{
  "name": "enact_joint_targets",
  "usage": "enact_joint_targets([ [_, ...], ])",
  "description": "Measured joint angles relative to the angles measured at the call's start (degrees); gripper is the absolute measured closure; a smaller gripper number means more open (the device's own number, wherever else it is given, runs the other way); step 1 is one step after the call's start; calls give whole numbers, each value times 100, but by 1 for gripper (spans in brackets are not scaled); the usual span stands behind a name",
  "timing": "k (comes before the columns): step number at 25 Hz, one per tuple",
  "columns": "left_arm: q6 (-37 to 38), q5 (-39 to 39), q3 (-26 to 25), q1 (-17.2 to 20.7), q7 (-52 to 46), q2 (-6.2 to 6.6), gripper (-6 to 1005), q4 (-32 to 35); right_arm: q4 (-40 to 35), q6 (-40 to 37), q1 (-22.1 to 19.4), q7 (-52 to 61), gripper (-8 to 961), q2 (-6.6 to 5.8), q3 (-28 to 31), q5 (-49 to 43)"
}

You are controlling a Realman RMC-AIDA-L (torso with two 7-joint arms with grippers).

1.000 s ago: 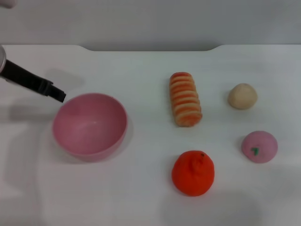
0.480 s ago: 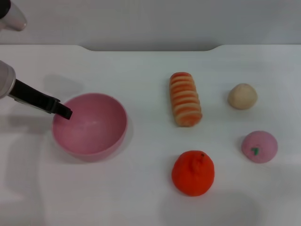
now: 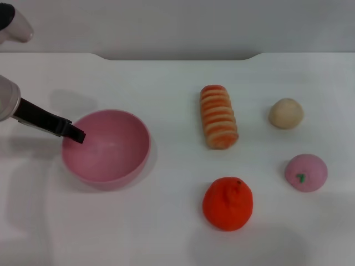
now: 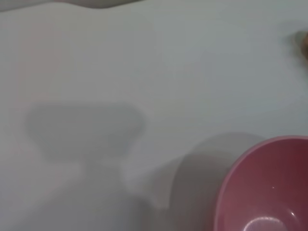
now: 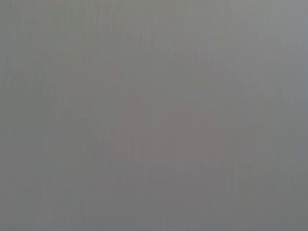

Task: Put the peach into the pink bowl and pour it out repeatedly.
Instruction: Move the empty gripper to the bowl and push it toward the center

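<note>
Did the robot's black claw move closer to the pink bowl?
Yes. The left gripper came down and toward the robot, from just behind the pink bowl's far-left rim to right over that rim. The bowl stayed put.

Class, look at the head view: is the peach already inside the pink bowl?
No, the peach lies on the table at the robot's right, far from the pink bowl, which holds nothing.

Robot test bench, bare white table (image 3: 166, 233), plain grey wall (image 3: 177, 22), toy foods
</note>
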Motion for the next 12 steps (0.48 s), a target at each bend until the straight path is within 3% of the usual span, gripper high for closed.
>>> enact_joint_targets([
  [12,-396,5,122,-1,16,-127,549,-286,0,0,-20,11,610,-8,0,0],
])
